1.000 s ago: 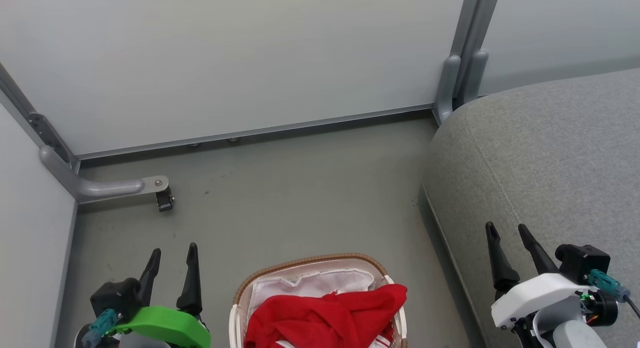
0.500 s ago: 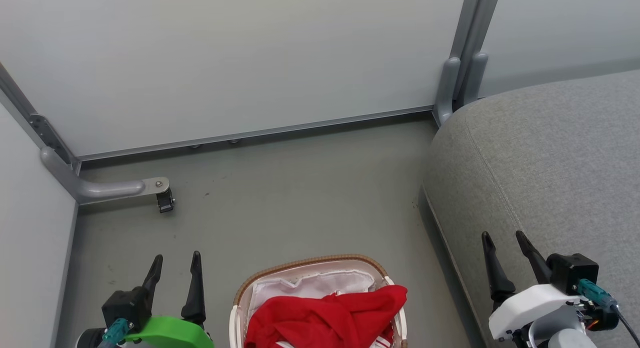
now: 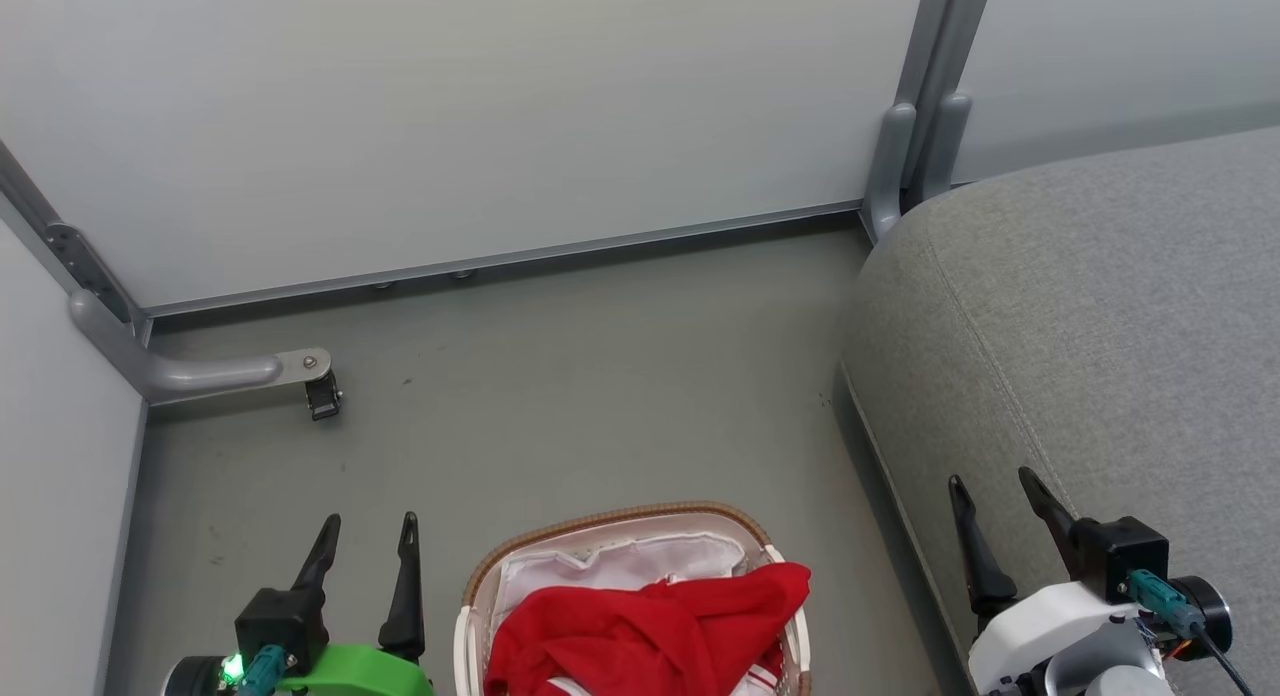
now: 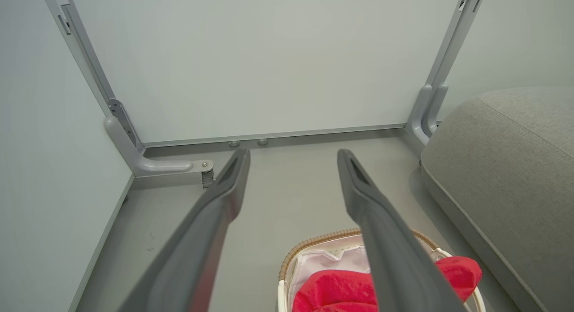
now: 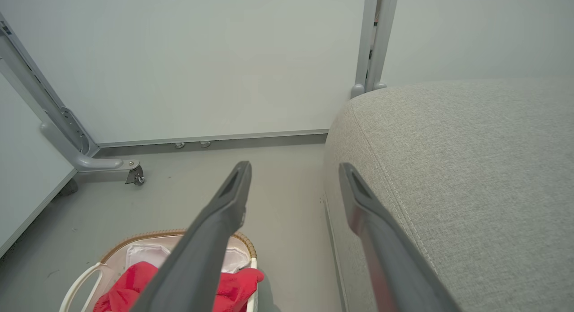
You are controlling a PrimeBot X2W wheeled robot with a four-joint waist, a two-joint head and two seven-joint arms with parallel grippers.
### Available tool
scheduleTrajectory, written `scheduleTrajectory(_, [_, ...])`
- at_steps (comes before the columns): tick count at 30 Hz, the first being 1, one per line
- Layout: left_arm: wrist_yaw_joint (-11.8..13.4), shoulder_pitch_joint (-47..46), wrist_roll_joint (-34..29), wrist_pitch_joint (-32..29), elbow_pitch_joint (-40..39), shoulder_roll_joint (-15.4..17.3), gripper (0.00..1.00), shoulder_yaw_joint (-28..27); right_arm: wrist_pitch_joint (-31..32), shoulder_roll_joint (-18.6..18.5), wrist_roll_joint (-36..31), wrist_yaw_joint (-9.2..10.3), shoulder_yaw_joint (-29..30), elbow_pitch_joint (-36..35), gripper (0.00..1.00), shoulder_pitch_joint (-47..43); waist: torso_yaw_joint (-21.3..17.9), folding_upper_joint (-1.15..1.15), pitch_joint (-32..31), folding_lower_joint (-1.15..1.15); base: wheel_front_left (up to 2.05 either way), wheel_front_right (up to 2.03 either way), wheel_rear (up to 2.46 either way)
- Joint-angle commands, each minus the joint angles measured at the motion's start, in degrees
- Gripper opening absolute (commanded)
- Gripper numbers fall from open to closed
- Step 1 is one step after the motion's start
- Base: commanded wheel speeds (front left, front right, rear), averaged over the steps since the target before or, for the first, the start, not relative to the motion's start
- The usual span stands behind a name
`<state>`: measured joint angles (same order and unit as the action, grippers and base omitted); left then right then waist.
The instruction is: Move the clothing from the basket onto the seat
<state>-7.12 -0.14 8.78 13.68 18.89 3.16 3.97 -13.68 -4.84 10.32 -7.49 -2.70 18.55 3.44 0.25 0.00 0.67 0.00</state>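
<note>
The red clothing (image 3: pixel 650 636) lies crumpled in the basket (image 3: pixel 620 517), draping over its right rim; the white liner shows behind it. The basket stands on the floor at the bottom middle of the head view. To its right rises the big grey seat (image 3: pixel 1110 326). My left gripper (image 3: pixel 368 524) hangs open left of the basket, nothing between its fingers. My right gripper (image 3: pixel 994 479) is open over the seat's front left edge, also empty. The left wrist view shows the clothing (image 4: pixel 332 292) and basket (image 4: pixel 314 241) low down; the right wrist view shows the clothing (image 5: pixel 130 289) and seat (image 5: pixel 471 168).
Pale partition panels (image 3: pixel 450 116) close off the back and left. A grey metal foot with a small caster (image 3: pixel 322 396) juts out at the left; an upright post (image 3: pixel 915 116) stands beside the seat's back corner. Bare grey floor (image 3: pixel 600 376) lies beyond the basket.
Both grippers have drawn back toward the bottom of the head view, still open. The head view has shifted slightly. The basket and clothing lie as before.
</note>
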Motion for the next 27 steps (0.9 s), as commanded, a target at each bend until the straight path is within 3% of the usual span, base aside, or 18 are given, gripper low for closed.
scheduleTrajectory(1, [-0.3,0.5,-1.5,0.6,0.3,0.0,1.0,0.2,-0.6,-0.4,-1.3,0.0,-0.2,-0.1,1.0,-0.3,-0.3,0.0,0.4,0.0,0.0,0.0,0.0])
scheduleTrajectory(12, [-0.4,-2.5,-5.2,1.7,2.1,-0.1,1.0,3.4,-1.6,-0.7,-5.3,0.01,-2.1,-1.6,1.0,2.3,-2.5,0.0,6.2,0.0,0.0,0.0,0.0])
scheduleTrajectory(27, [-0.4,-10.6,-3.6,1.6,5.0,-0.2,1.0,6.1,-1.6,-0.6,-4.3,0.01,-3.6,-5.4,1.0,9.1,-5.3,0.0,19.8,0.0,0.0,0.0,0.0])
